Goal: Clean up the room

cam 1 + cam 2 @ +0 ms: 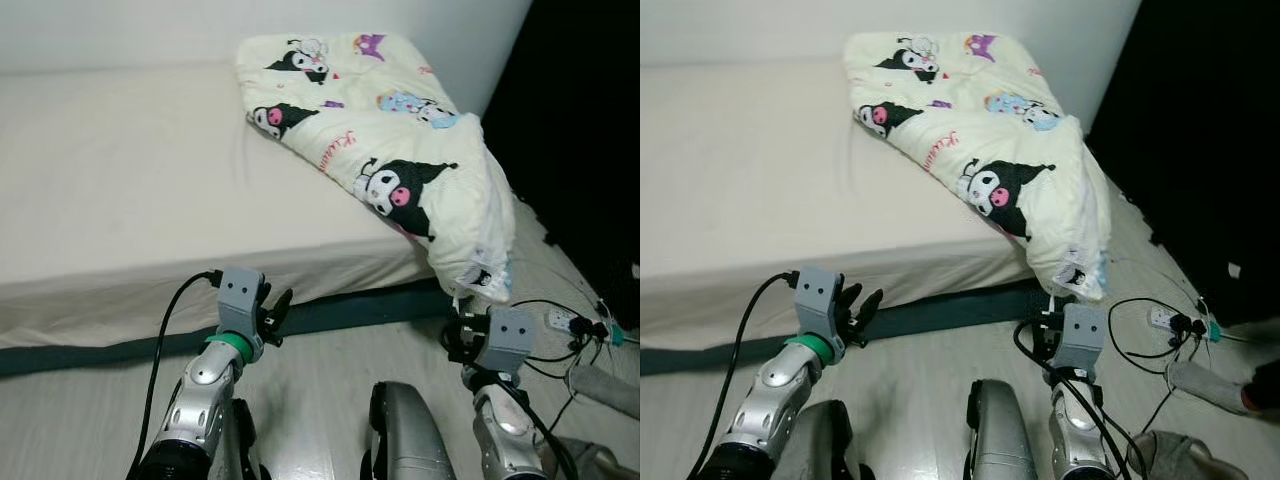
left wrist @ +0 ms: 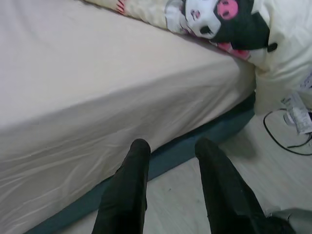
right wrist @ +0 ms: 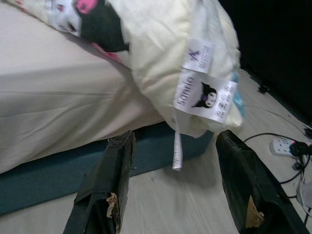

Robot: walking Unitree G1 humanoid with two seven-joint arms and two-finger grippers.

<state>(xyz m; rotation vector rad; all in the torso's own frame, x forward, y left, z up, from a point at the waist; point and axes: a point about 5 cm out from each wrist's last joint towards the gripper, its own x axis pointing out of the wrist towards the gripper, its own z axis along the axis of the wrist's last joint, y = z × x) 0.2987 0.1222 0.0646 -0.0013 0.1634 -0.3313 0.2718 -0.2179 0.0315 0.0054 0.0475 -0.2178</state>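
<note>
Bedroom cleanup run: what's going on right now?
The robot stands at the mattress, both arms raised toward it and holding nothing. A cartoon-print blanket is bunched on the mattress's far right corner, one end drooping over the edge toward the floor. The right gripper is open just below that hanging end with its label. The left gripper is open, facing the mattress edge. Cables and a power strip lie on the floor to the right.

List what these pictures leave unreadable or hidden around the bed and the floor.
- Small print on the blanket label, right wrist view: too small to read.
- Dark area right of the bed, both eye views: black, contents hidden.
- Grey item beside the power strip: cut off by the right edge.
- Space under the bed: blocked by its dark base.
</note>
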